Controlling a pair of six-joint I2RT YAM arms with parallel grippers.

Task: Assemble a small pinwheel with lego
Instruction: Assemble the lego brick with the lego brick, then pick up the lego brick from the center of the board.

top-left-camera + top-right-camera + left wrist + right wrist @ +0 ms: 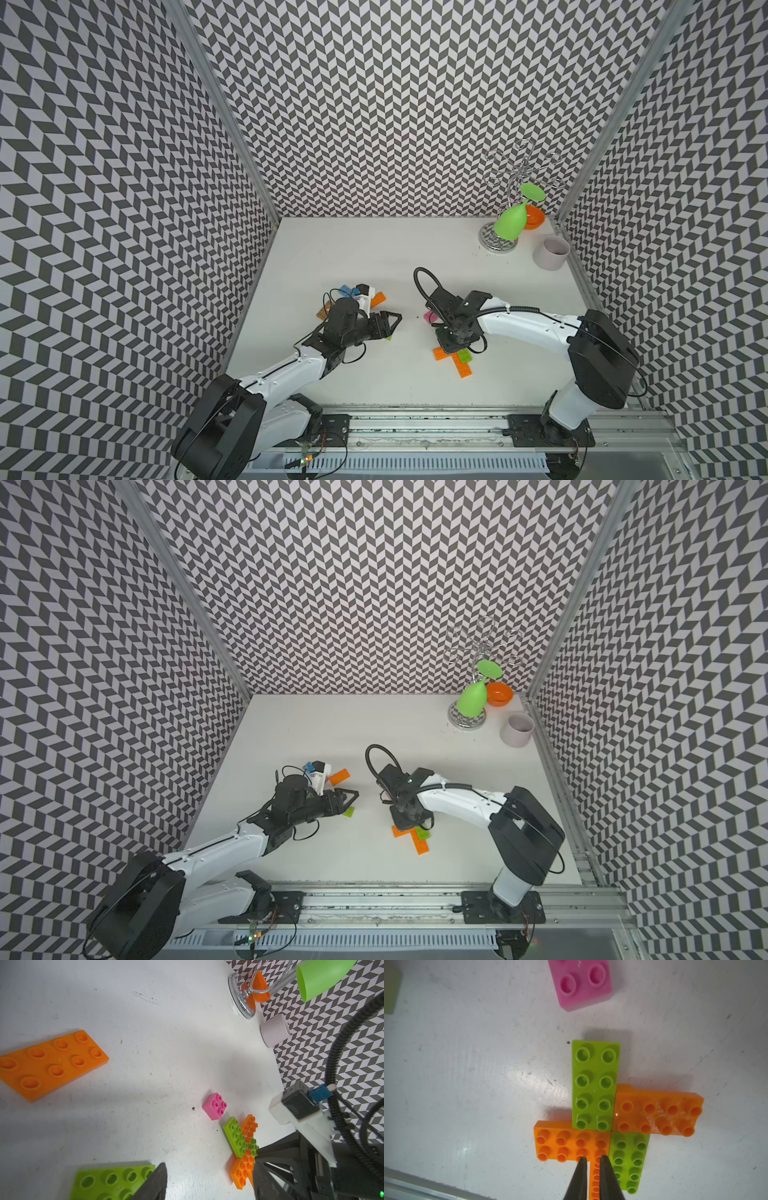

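On the white table (pixel 374 257), lime and orange lego plates form a pinwheel cross (pixel 596 1088), with a pink brick (pixel 581 982) nearby. The right gripper (pixel 593 1160) is at the cross's edge, tips nearly together; whether they pinch anything is unclear. The left gripper (pixel 207 1180) gapes wide and empty beside a lime plate (pixel 108 1182).

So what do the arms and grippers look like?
Left arm and right arm: white shells, black joint housings. Black corrugated cable runs along the right arm and loops past its wrist. Left gripper and right gripper: black pointed fingers; the left shows a triangular frame.
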